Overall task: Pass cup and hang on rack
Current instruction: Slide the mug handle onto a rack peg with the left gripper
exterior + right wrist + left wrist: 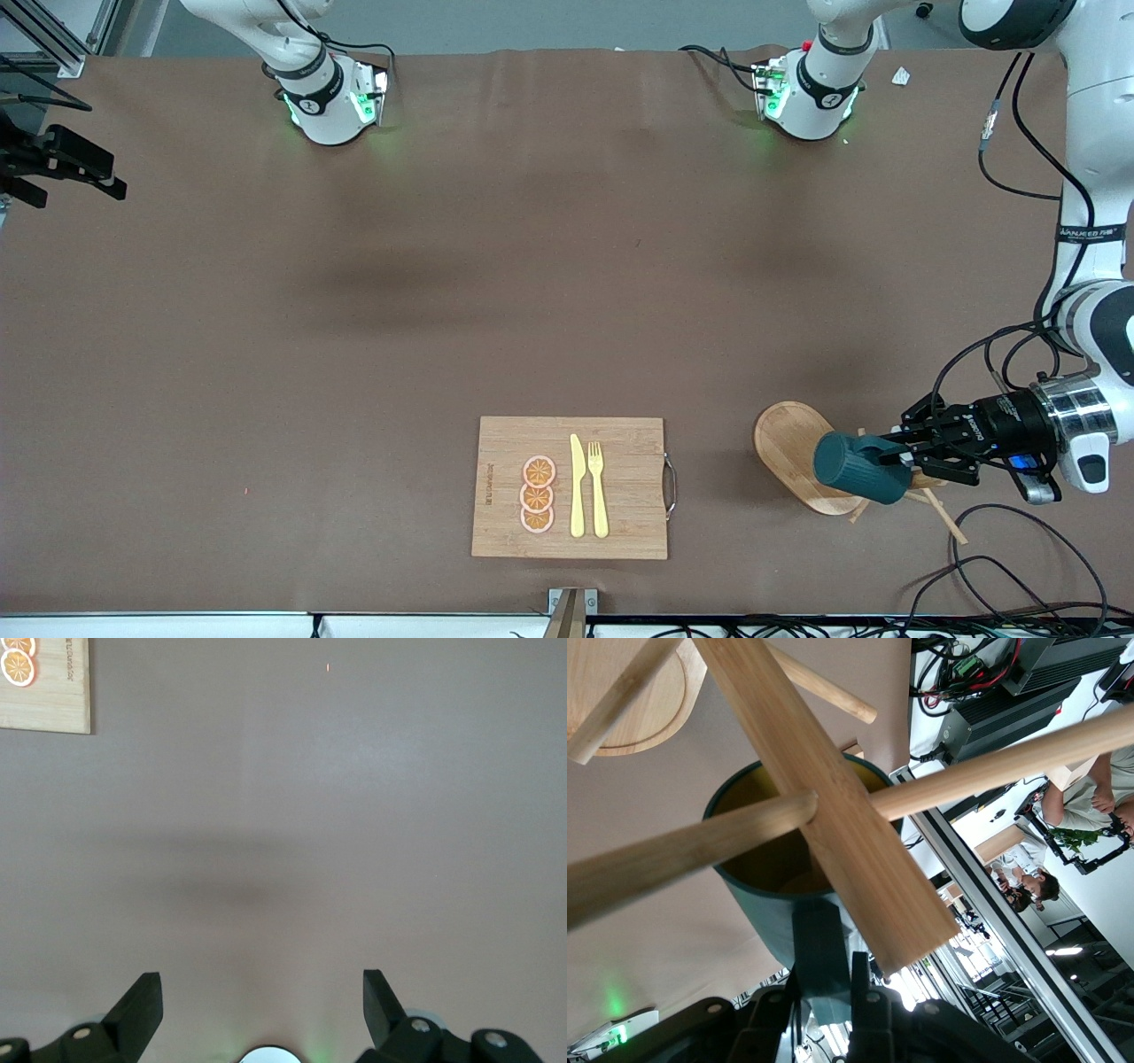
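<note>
The left gripper [902, 454] was closed on the handle of the cup [861, 467] and held it sideways on the rack [788, 443], at about four o'clock on the table near the left arm's end. In the left wrist view the pegs [682, 855] crossed before the cup's mouth. I judged the hanging step was in hand; next the left gripper must open and let the cup go. The right gripper [263, 1001] waited wide open and empty over bare table [354, 354], with the cutting board [620, 478] at six o'clock
</note>
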